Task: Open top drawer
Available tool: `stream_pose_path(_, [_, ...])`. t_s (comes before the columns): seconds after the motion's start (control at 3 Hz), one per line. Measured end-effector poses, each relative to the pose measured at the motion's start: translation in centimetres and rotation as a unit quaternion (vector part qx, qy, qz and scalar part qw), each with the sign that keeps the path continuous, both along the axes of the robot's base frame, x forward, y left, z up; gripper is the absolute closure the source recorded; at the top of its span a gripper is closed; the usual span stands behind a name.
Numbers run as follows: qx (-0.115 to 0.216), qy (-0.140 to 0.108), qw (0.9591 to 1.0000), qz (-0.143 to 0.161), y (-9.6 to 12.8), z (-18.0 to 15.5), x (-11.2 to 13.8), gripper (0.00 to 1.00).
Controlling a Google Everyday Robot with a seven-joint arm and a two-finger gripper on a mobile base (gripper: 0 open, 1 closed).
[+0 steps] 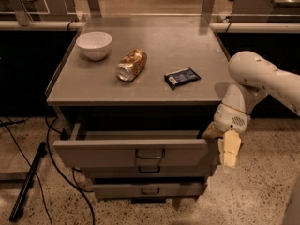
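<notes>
The top drawer (117,153) stands part-way out from under the counter (154,86). Its front runs side to side across the view, and its slide points toward the camera. The gripper (226,146) hangs at the right-hand end of that front, against or just beside the corner. It is wide open. The handle (150,153) sits at the front's middle, well apart from the gripper. Opening further likely means drawing that corner toward the camera.
</notes>
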State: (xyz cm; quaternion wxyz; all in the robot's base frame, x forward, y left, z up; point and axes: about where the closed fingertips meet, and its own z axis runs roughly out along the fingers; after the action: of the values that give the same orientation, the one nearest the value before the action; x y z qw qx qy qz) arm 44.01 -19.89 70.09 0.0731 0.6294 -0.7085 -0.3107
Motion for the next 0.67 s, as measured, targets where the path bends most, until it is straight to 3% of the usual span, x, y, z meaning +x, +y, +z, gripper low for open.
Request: stream_pose_path(0.67, [-0.008,-0.003,0.9993,-0.035,-2.2,0.6,-2.2,0.00])
